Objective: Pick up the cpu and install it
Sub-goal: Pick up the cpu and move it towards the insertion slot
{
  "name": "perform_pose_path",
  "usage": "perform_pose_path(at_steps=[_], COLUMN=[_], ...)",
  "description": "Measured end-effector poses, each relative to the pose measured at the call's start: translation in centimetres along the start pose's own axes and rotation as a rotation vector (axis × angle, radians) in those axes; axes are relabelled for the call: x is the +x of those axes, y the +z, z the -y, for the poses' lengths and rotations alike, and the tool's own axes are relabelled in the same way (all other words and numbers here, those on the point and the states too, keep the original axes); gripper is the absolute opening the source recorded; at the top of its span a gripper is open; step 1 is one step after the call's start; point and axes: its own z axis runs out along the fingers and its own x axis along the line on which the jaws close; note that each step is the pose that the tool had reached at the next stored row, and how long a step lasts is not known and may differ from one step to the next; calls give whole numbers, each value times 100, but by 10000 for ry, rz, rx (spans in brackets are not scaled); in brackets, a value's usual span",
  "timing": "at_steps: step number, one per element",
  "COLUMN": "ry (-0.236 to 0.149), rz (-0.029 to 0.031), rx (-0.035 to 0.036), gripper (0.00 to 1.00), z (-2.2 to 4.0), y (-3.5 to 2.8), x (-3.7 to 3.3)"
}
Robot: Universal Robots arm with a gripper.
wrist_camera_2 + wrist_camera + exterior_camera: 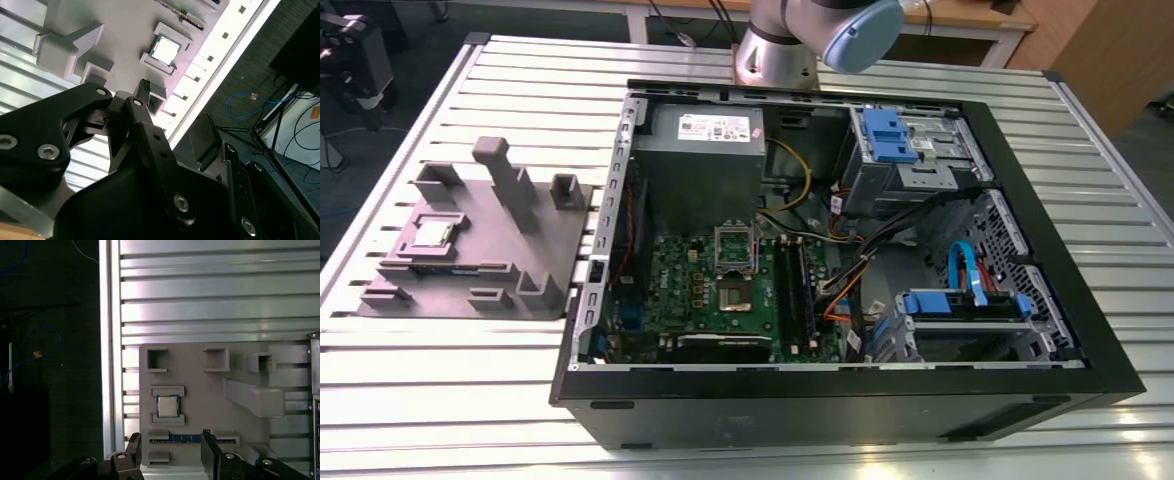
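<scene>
The cpu (167, 406), a small square chip with a silvery top, lies flat in its recess on the grey holder block (200, 390). In the second wrist view the cpu (166, 49) rests on the same block (125, 45). In the exterior view the cpu (430, 233) sits on the holder block (494, 250), at that view's left, beside the open computer case (854, 390). My gripper (170, 442) hangs above the block, a short way off the chip, open with nothing between its black fingers (207, 440). In the second wrist view the gripper (176, 102) is open too.
Inside the case, the motherboard's socket (738, 295) lies among black memory sticks (790, 290), cables and blue drive bays (887, 135). The block carries upright posts (496, 165) and a memory stick (182, 438) in a slot. The slatted metal table (215, 290) ends near the block (104, 340).
</scene>
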Motion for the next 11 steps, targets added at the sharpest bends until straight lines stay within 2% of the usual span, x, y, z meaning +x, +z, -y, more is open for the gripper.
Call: perform_pose_path(at_steps=[11], ry=[0], rz=[-4], rx=[1], gripper=[59], z=[1], y=[27], x=[-1])
